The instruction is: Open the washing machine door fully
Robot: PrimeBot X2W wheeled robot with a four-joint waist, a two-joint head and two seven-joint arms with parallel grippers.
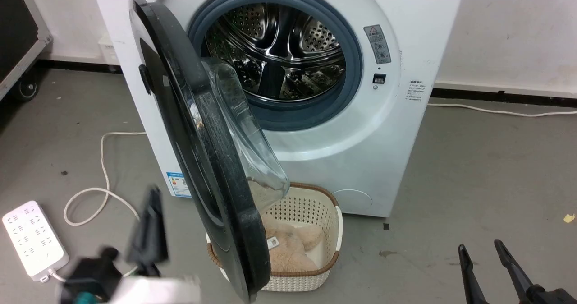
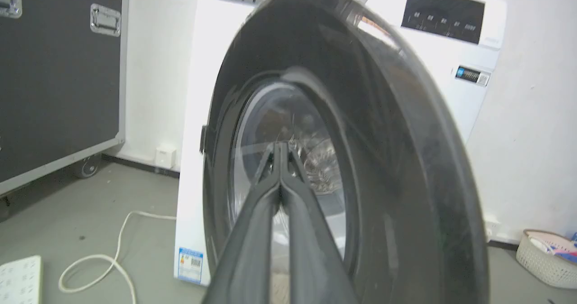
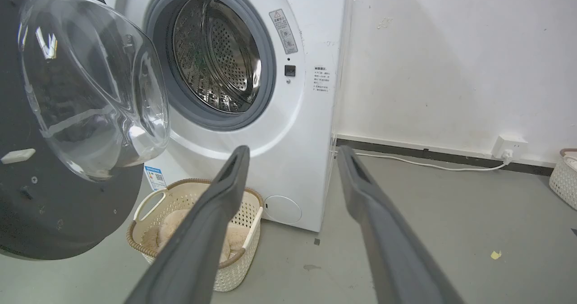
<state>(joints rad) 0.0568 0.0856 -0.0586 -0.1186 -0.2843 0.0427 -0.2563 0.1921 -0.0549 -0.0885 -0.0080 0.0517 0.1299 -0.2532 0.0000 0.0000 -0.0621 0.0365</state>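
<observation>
A white washing machine (image 1: 383,128) fills the upper head view, its steel drum exposed. The washing machine door (image 1: 194,128), black with a clear glass bowl, stands about half open at the opening's 9 o'clock side, edge toward the camera. The left gripper (image 2: 280,148), blurred at 7 o'clock in the head view, is closed on nothing and points at the door's outer face. The right gripper (image 1: 480,247), at 5 o'clock, is open and empty. A cream basket (image 1: 315,209) sits at the door's 6 o'clock.

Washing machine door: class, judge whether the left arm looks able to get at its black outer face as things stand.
Probably yes: the left arm's fingers, shut, point straight at the washing machine door, with nothing between them in the left wrist view.
</observation>
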